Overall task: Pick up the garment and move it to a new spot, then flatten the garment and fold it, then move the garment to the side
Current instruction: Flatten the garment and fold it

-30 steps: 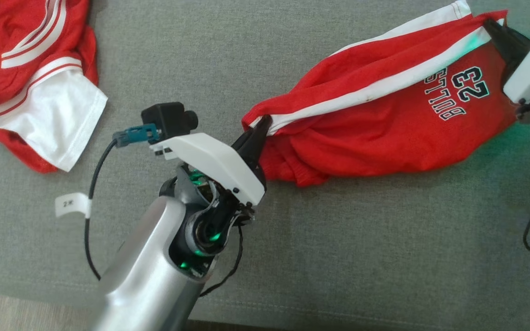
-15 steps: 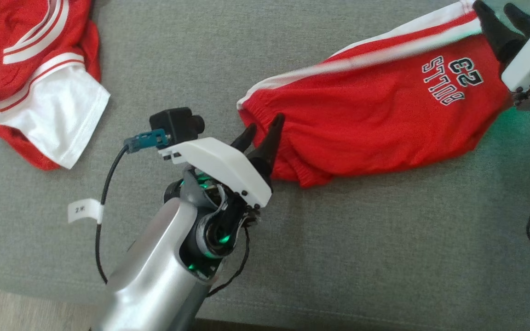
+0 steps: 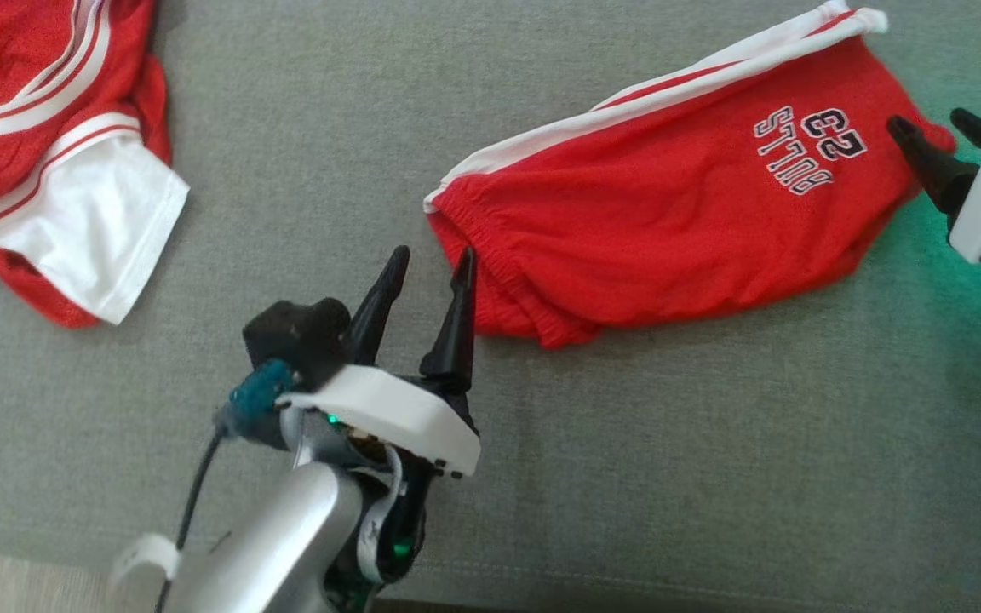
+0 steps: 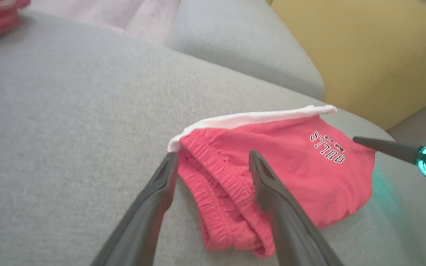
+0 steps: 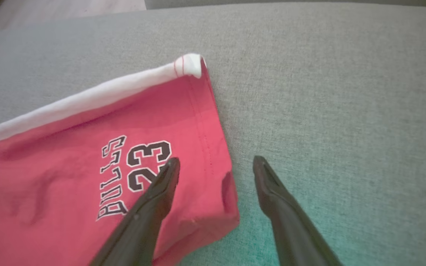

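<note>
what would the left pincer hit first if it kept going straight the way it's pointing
Probably the waistband end of the red shorts, lying just ahead of the open left pincer, between its fingers in the wrist view. Its height above the sofa is unclear, so it might skim over.

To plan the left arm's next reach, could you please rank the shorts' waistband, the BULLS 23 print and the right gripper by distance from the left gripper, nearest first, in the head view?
1. The waistband, just right of the left gripper.
2. The BULLS 23 print, upper right.
3. The right gripper, far right edge.
</note>
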{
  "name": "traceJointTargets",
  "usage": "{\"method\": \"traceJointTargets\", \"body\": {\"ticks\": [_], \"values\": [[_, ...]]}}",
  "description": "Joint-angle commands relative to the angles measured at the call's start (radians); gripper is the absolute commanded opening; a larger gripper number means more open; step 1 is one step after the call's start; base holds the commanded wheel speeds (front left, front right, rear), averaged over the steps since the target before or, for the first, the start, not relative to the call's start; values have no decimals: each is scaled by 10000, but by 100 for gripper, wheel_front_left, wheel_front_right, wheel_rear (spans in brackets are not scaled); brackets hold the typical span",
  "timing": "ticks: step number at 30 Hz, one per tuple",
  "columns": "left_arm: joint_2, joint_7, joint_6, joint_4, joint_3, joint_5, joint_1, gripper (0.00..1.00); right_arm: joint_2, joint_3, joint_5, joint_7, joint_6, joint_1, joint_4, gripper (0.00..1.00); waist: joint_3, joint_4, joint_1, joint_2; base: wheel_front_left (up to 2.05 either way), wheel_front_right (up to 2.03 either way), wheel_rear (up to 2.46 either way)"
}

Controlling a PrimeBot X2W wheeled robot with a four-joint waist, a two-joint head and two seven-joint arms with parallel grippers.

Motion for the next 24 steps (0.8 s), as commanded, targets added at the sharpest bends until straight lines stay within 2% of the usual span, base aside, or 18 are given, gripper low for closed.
{"method": "traceJointTargets", "body": {"ticks": [1, 6, 10, 13, 14, 15, 20, 23, 24], "values": [[118, -282, 37, -416, 202, 164, -168, 100, -216, 49, -137, 49, 67, -68, -345, 100, 101, 119, 0, 0, 0, 0, 0], [-44, -1265, 82, -253, -61, 924, -189, 100, -211, -210, -758, 450, 67, -305, 207, 100, 263, 533, 0, 0, 0, 0, 0], [-171, -1610, 63, -44, -125, 1304, -186, 100, -125, -300, -1412, 800, 67, -434, 737, 100, 274, 813, 0, 0, 0, 0, 0], [-246, -1730, -10, 138, -147, 1484, -133, 100, 168, -441, -1549, 1042, 67, -439, 1111, 100, 221, 935, 0, 0, 0, 0, 0], [-297, -1776, -53, 245, -113, 1540, -69, 100, 475, -487, -1412, 1180, 67, -415, 1185, 12, 176, 944, 0, 0, 0, 0, 0], [-315, -1794, -63, 293, -70, 1561, -28, 100, 644, -517, -1288, 1221, 67, -401, 1187, 0, 131, 905, 0, 0, 0, 0, 0], [-270, -1843, -137, 457, 204, 1681, 261, 100, 1202, -747, -617, 1130, 67, -244, 899, 0, -215, 405, 0, 0, 0, 0, 0], [-164, -1851, -186, 532, 271, 1818, 382, 100, 1321, -1110, -355, 986, 67, -130, 817, 0, -410, 134, 0, 0, 0, 0, 0], [-83, -1855, -241, 522, 400, 1942, 543, 100, 1374, -1592, -164, 862, 67, 21, 800, 0, -632, -147, 0, 0, 0, 0, 0]]}}
